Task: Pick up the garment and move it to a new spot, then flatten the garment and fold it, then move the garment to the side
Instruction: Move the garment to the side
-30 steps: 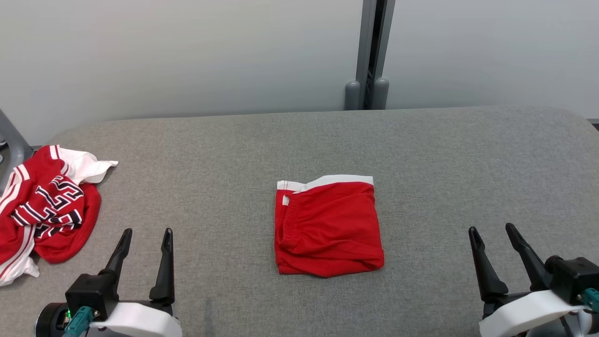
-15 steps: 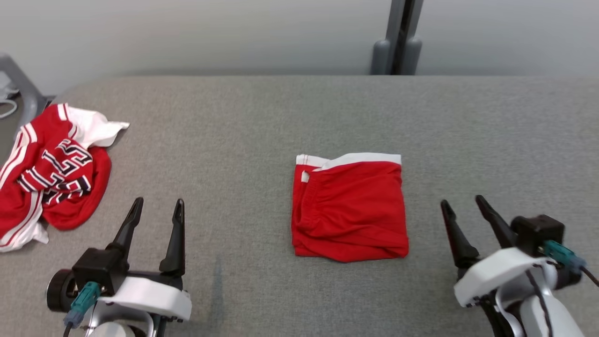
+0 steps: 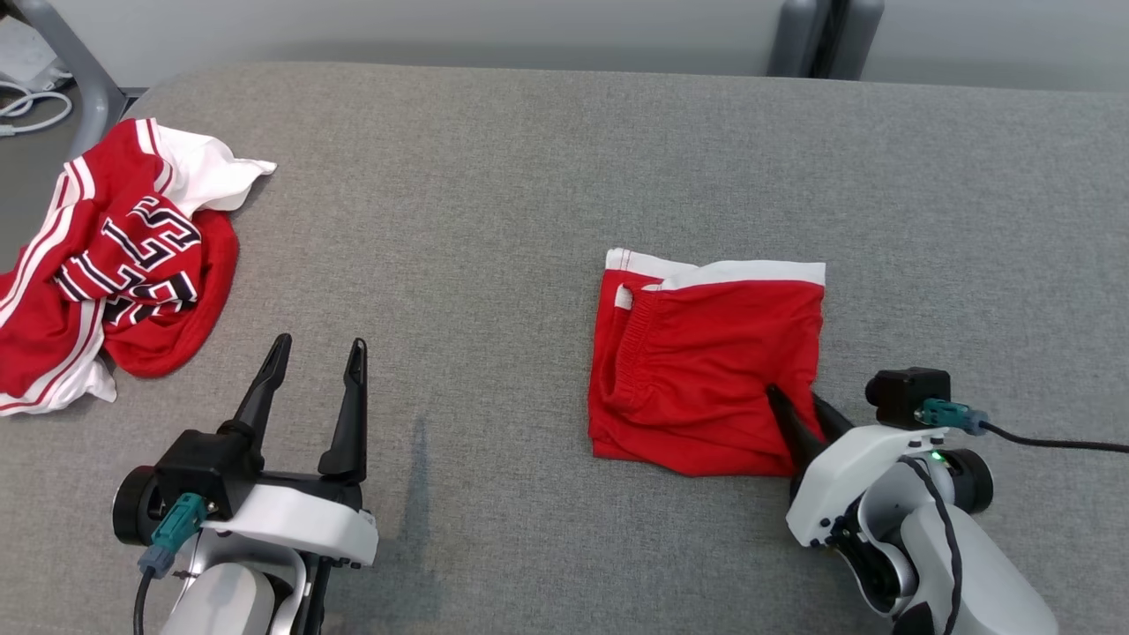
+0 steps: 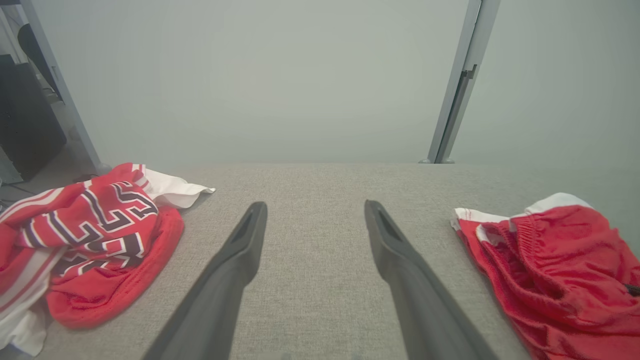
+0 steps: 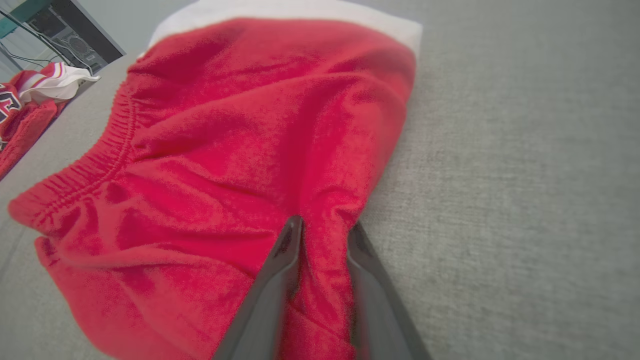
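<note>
Red cloth shorts (image 3: 706,362), folded with a white band, lie midway across the grey fabric table (image 3: 494,176), a ridge at their near right corner pinched in the right gripper (image 3: 794,394). The pinch should catch every layer and drag low, sideways; the left gripper (image 3: 319,344) hovers spread, empty.

Glossy white arm shells (image 3: 282,529), matte black left hand (image 3: 319,342) and right hand (image 3: 794,393) with long tapered fingers (image 3: 348,414), teal plugs (image 3: 948,413) on black cables (image 3: 1050,443), tiny green light (image 3: 933,457).

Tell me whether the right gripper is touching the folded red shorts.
Touching. Right wrist view: the right gripper pinches a ridge of the red shorts between its fingers.
</note>
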`<state>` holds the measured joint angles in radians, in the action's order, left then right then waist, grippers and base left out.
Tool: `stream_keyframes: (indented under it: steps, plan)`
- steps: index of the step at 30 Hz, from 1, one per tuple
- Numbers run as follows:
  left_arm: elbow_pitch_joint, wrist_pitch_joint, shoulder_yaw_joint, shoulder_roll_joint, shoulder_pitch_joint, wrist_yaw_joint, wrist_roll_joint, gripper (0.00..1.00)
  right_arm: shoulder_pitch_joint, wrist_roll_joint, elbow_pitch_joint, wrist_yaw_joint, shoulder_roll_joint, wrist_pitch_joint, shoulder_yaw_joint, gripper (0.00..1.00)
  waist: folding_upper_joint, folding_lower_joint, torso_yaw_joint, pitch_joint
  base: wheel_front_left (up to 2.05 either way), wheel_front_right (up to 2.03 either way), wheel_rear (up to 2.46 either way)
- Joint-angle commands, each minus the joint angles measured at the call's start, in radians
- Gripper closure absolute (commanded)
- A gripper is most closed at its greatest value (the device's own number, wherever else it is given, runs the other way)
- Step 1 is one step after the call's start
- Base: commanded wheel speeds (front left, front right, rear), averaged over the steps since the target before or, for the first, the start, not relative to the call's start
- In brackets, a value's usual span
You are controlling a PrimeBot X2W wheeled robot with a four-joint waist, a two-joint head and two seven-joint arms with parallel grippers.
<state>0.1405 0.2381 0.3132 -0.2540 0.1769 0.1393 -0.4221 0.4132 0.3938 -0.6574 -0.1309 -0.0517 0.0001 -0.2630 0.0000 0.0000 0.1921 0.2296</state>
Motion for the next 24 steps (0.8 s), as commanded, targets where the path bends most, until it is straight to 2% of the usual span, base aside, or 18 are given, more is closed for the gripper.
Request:
stream_keyframes:
  steps: [1, 9, 13, 18, 24]
  plan:
    - [0.008, 0.007, -0.006, -0.002, 0.022, -0.005, 0.000, 0.00, 0.004, 0.021, -0.029, 0.001, -0.003, 0.020, -0.022, 1.00, 0.0000, 0.0000, -0.007, 0.002, 0.00, 0.00, 0.00]
    - [0.027, 0.019, -0.019, -0.003, 0.030, -0.014, 0.002, 0.00, 0.043, 0.050, -0.032, 0.001, -0.009, 0.022, -0.089, 1.00, 0.0000, 0.0000, -0.045, -0.001, 0.00, 0.00, 0.00]
    - [0.022, 0.021, -0.022, -0.004, 0.036, -0.013, 0.007, 0.00, 0.064, 0.036, -0.011, 0.001, -0.050, 0.024, -0.134, 1.00, 0.0000, 0.0000, -0.084, 0.008, 0.00, 0.00, 0.00]
    - [-0.006, 0.022, -0.025, -0.013, 0.024, -0.007, 0.015, 0.00, 0.058, 0.042, 0.015, 0.002, -0.117, 0.023, -0.186, 1.00, 0.0000, 0.0000, -0.172, 0.022, 0.00, 0.00, 0.00]
    - [-0.064, -0.003, -0.030, -0.048, 0.007, 0.006, 0.026, 0.00, 0.081, 0.032, 0.021, 0.002, -0.194, 0.010, -0.248, 1.00, 0.0000, 0.0000, -0.320, 0.039, 0.00, 0.00, 0.00]
